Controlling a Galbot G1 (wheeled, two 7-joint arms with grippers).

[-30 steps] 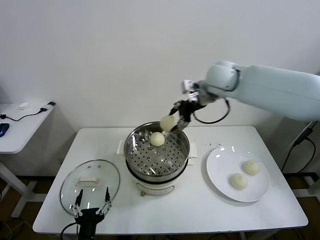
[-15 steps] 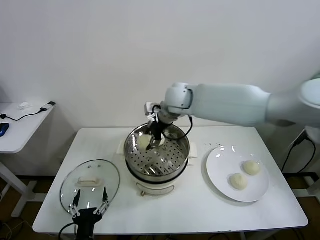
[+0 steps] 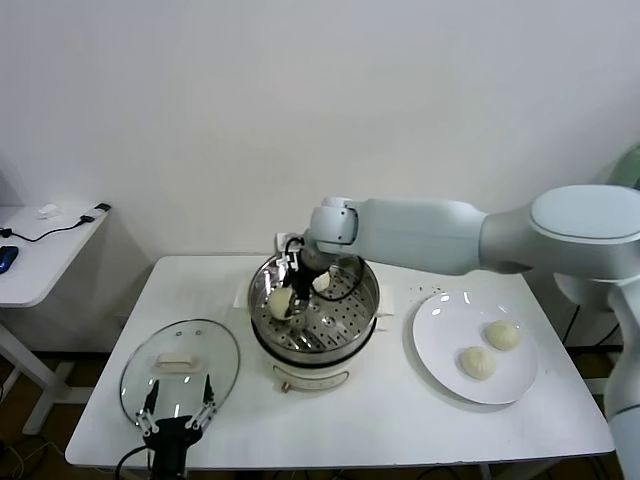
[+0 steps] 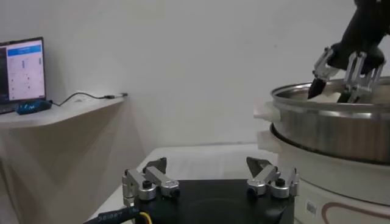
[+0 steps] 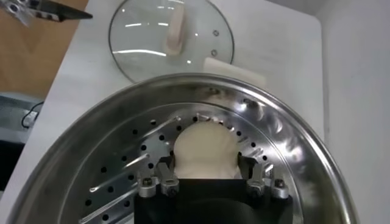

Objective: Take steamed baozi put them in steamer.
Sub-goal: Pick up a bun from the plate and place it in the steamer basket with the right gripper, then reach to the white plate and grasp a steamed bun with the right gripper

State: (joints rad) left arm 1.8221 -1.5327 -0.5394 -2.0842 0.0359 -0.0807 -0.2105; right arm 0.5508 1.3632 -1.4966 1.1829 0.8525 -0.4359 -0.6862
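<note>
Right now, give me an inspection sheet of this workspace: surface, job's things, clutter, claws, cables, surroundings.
Surface: white table, bearing everything below.
Job's things: steamer at the middle, two buns in it, one between the right claw's fingers, one behind; two buns on the white plate at the right.
Clutter: glass lid lying flat at the left.
Claws: right claw down inside the steamer, around a bun that sits on the tray; left claw open, idle at the table's near edge by the lid.
Cables: one on the side table; one at the far right.
Surroundings: plain white wall.
</note>
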